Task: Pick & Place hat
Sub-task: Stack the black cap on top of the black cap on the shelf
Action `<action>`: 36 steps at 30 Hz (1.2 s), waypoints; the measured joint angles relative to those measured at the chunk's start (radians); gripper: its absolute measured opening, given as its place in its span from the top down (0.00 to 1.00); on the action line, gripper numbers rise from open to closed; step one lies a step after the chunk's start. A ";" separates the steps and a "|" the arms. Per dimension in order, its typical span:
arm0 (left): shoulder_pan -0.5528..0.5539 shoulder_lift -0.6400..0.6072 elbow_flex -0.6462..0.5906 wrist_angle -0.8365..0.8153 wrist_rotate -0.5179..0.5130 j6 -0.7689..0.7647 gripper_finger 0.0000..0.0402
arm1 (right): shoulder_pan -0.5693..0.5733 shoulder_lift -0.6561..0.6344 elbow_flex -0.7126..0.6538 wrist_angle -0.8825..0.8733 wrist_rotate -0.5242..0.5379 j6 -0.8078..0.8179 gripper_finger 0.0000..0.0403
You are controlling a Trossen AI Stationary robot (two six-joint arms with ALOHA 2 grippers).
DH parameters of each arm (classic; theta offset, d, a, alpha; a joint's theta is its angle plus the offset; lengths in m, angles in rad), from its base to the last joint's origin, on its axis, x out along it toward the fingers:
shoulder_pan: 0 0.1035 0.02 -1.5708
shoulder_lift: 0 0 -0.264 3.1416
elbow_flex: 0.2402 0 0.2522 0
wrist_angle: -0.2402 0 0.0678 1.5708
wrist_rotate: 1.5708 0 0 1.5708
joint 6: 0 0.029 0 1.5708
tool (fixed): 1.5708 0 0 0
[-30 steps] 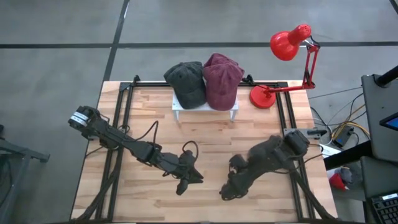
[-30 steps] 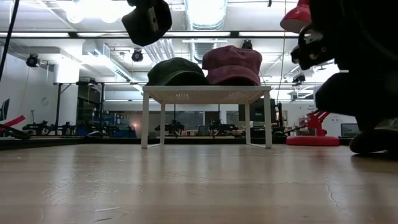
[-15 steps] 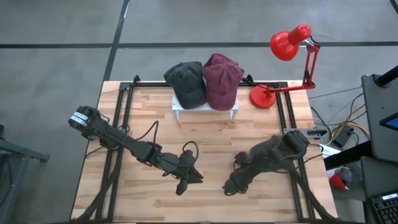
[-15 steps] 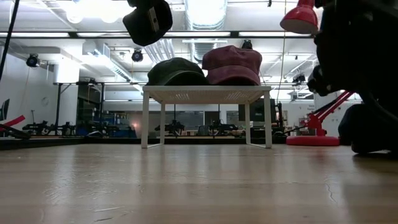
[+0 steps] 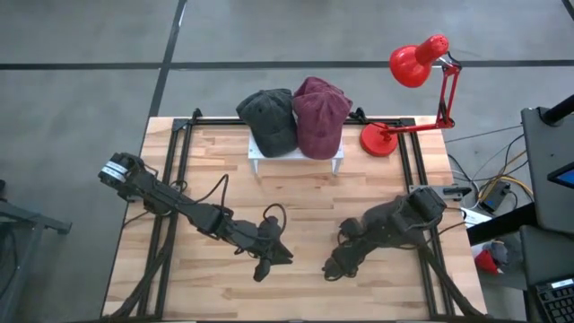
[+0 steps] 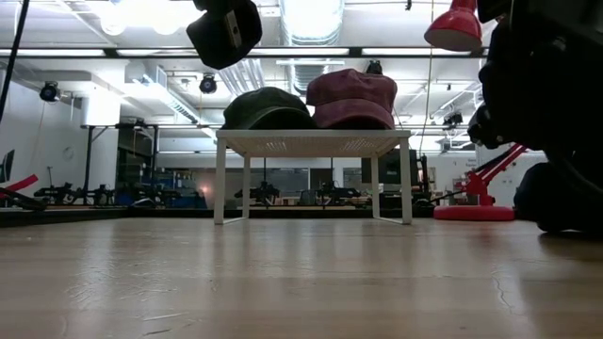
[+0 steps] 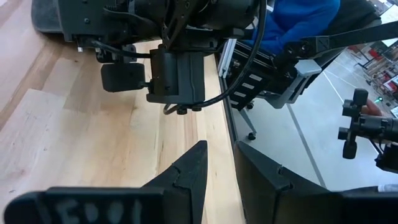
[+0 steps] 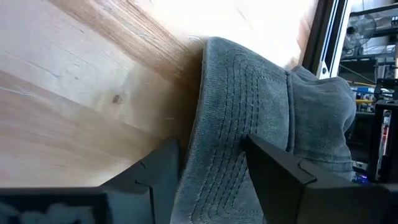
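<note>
A grey hat (image 8: 249,118) is found on the desk (image 5: 296,197) under the right arm, toward the front right of the board, and in the right wrist view its stitched brim is seen lying between the two fingers of the right gripper (image 8: 211,174), one finger on each side of it. The brim's long axis runs straight away from that gripper, with the crown off to the right side, so the gripper is lined up along it; whether the brim is already pinched cannot be told. From above, this hat is almost wholly covered by the right arm. The left gripper (image 7: 233,174) is held part open and empty near the front middle of the desk, farther from the hat. A small white rack (image 5: 296,154) at the back carries a dark hat (image 5: 267,117) and a maroon hat (image 5: 318,117); bare board lies between it and the grippers, while a red lamp (image 5: 408,90) crowds the back right corner.
</note>
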 joint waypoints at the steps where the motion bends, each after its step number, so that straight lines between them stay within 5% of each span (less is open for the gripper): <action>1: 0.000 0.000 0.000 0.000 0.000 0.000 0.76 | 0.000 0.000 0.000 0.000 -0.002 -0.001 0.58; 10: 0.000 0.000 0.000 0.000 0.000 0.005 0.76 | 0.011 0.000 0.024 -0.022 -0.019 -0.045 0.94; 21: 0.000 0.000 0.000 0.000 0.000 0.014 0.76 | 0.019 -0.004 0.160 -0.034 -0.006 -0.100 0.97; 36: 0.000 -0.028 0.000 -0.019 0.000 -0.052 0.76 | 0.031 -0.012 0.450 -0.022 0.165 -0.236 0.97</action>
